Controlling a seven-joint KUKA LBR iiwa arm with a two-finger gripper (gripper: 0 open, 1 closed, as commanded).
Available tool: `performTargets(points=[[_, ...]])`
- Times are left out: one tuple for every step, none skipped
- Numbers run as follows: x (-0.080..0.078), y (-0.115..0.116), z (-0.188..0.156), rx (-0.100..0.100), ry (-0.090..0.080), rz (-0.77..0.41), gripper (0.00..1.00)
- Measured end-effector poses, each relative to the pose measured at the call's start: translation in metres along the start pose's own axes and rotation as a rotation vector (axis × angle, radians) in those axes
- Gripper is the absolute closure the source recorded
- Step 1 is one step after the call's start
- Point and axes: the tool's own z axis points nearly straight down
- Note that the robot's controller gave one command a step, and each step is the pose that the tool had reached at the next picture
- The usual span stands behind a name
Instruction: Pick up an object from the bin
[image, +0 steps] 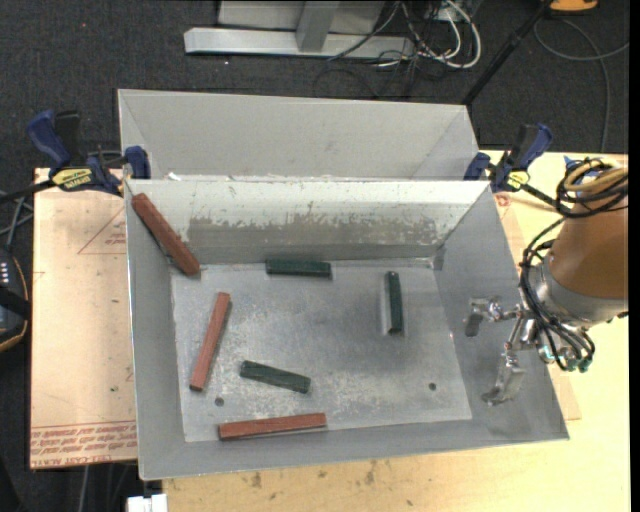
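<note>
Pincer (489, 351) spread, empty, over the bin (300, 140) — inside, three brown bars (210, 341), three green bars (275, 376).

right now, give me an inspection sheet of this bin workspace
surface: grey metal bin, floor scuffed
job's things: three red-brown bars, back-left corner, left, front; three dark green bars, back, right, front-left
clutter: nothing seen
grippers: gripper open, empty, over the bin's right wall
cables: wrist cables looped at the arm; floor cables behind the bin
surroundings: dark carpet
</note>
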Motion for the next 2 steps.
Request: performTargets(points=[[-0.002,0.0008,-0.004,0.001,-0.008,-0.005,1.0],[-0.002,0.0009,-0.004,0.002,-0.008,-0.005,1.0]])
